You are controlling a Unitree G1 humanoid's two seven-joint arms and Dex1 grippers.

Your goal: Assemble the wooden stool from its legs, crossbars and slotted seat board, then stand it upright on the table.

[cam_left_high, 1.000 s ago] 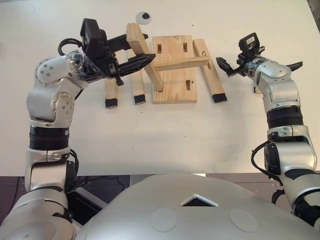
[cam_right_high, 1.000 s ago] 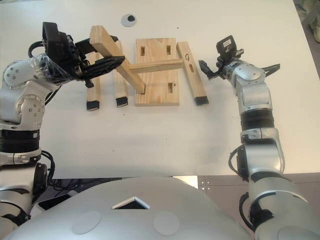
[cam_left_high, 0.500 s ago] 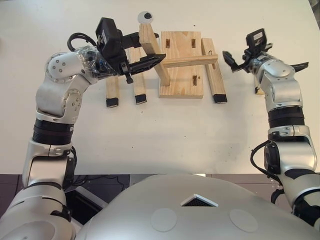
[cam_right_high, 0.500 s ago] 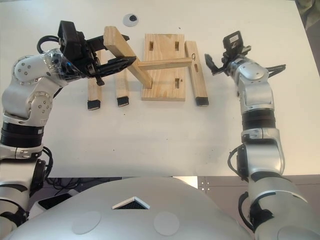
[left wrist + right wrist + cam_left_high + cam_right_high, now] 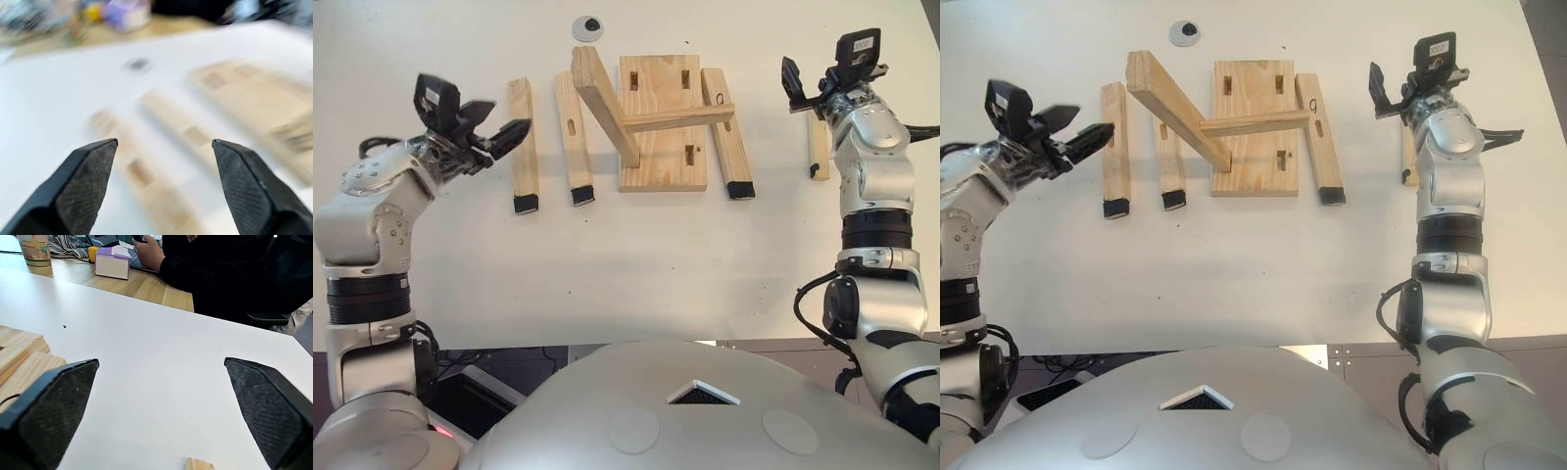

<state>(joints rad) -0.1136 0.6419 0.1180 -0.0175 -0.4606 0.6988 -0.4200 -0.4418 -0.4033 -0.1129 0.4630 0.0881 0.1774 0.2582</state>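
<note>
Left eye view: left gripper [image 5: 509,115], fingers wide and empty, beside the pale wooden leg [image 5: 522,166]; right gripper [image 5: 161,363] likewise wide over the white counter [image 5: 626,264].

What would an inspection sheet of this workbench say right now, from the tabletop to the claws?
Surface: white table, flat.
Job's things: seat board lies flat; one leg rises tilted from it, a crossbar jutting rightward from that leg; loose legs lie flat, two left of the board, one right; short bar lies near the right arm.
Clutter: small round disc beyond the legs.
Claws: left claw open, empty; right claw open, empty.
Cables: black cable loops by the right elbow.
Surroundings: wooden desk with purple box behind.
</note>
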